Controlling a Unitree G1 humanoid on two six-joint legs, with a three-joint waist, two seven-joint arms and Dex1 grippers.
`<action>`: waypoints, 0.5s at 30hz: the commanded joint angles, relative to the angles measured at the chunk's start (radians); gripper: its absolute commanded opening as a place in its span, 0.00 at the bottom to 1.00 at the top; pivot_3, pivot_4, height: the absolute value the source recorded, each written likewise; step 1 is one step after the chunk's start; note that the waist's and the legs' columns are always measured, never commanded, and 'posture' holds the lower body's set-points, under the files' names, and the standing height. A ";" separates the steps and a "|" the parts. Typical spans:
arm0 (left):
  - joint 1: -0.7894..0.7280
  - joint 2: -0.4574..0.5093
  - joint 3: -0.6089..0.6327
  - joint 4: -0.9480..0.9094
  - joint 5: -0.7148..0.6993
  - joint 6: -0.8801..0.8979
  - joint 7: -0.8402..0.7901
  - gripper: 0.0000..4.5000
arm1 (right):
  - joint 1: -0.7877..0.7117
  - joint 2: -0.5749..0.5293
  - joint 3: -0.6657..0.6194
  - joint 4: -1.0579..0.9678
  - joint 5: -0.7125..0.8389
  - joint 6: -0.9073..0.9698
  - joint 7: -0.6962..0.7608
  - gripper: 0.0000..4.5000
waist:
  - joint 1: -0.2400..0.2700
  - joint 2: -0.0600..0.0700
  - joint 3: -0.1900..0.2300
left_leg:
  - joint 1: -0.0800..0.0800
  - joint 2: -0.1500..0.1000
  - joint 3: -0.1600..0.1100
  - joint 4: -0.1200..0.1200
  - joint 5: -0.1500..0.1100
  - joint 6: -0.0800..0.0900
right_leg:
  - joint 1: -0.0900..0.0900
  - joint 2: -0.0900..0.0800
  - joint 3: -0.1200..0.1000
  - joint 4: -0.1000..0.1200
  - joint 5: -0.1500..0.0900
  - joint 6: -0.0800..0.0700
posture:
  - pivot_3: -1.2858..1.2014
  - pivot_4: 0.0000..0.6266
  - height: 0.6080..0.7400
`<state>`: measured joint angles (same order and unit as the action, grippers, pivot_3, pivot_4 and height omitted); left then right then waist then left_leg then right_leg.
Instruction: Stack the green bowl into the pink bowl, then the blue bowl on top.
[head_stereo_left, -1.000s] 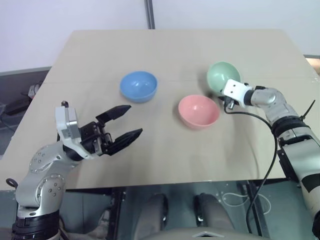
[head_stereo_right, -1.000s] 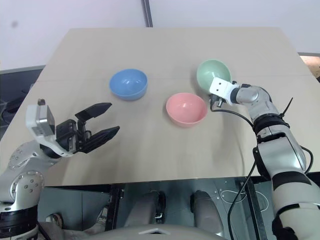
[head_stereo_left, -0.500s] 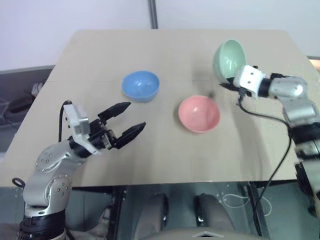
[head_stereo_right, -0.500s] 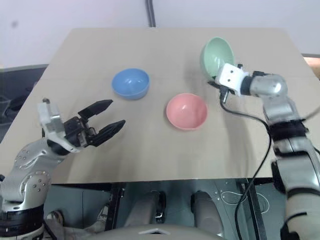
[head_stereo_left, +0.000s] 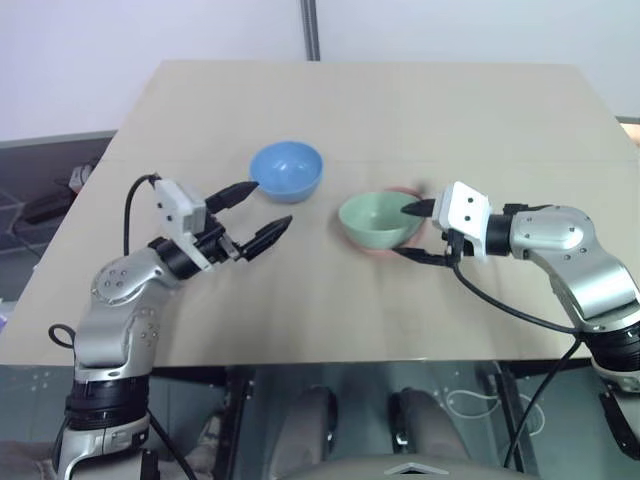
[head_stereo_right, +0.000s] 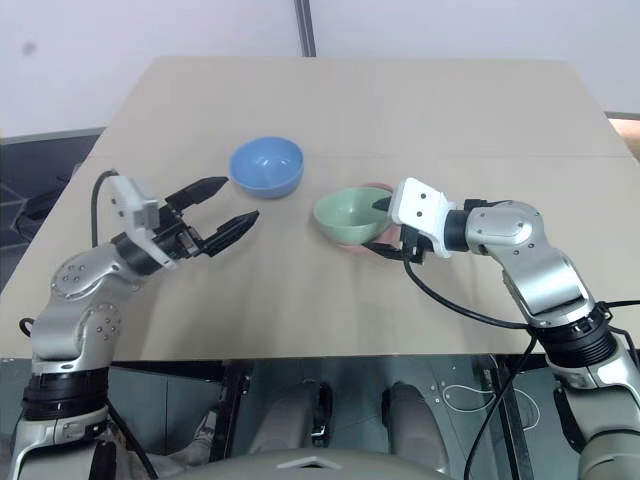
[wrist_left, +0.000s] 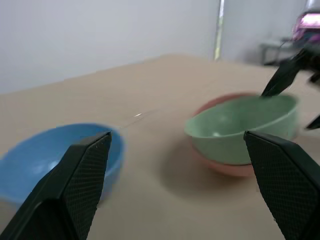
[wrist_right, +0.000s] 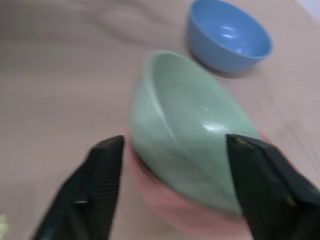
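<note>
The green bowl (head_stereo_left: 378, 218) sits slightly tilted inside the pink bowl (wrist_right: 175, 212), and only the pink rim shows around it. My right gripper (head_stereo_left: 413, 232) is at the stack's right side. It is open, with one finger over the green rim and the other outside the pink bowl. The blue bowl (head_stereo_left: 287, 170) stands upright on the table to the left of the stack. My left gripper (head_stereo_left: 268, 205) is open just in front and to the left of the blue bowl, pointing between the blue bowl and the stack, with its upper fingertip close to the blue rim.
The tan table (head_stereo_left: 400, 100) stretches bare behind the bowls, and its front edge lies close below both arms. A black cable (head_stereo_left: 510, 310) loops from my right wrist over the front edge. A dark pole (head_stereo_left: 312, 30) stands behind the table.
My right gripper carried the green bowl from up at the back right down into the pink bowl and opened. My left gripper moved forward toward the blue bowl.
</note>
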<state>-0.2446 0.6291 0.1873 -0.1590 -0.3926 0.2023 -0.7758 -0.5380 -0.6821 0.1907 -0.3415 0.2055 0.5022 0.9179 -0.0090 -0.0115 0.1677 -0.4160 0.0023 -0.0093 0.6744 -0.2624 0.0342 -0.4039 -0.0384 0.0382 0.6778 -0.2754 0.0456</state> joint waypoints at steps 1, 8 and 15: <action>-0.106 0.062 -0.075 0.019 0.134 0.068 0.060 1.00 | 0.021 0.007 -0.172 -0.130 0.112 0.054 -0.051 0.78 | 0.006 -0.001 0.000 | 0.000 0.000 0.000 0.000 0.000 0.000 | 0.000 0.000 -0.001 0.000 0.000 0.000 | 0.52 0.24 1.00; -0.404 0.158 -0.346 0.223 0.455 0.014 0.011 1.00 | 0.220 0.034 -0.311 -0.335 0.199 0.146 -0.182 0.78 | 0.021 -0.001 0.000 | -0.001 -0.001 0.000 0.000 0.000 0.000 | 0.001 0.005 -0.004 -0.001 0.000 0.000 | 0.52 0.24 1.00; -0.546 0.122 -0.550 0.467 0.701 -0.195 0.015 0.88 | 0.314 0.050 -0.337 -0.438 0.206 0.205 -0.305 0.81 | 0.010 -0.001 0.000 | 0.000 0.000 0.002 0.000 0.000 0.001 | 0.000 0.007 -0.001 0.001 0.000 0.000 | 0.52 0.24 1.00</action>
<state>-0.7599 0.7567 -0.3320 0.2736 0.2553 0.0753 -0.7696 -0.2306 -0.6323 -0.1156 -0.7282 0.4055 0.7000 0.6477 0.0009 -0.0128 0.1678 -0.4160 0.0020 -0.0069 0.6744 -0.2624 0.0347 -0.4040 -0.0316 0.0370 0.6782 -0.2758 0.0460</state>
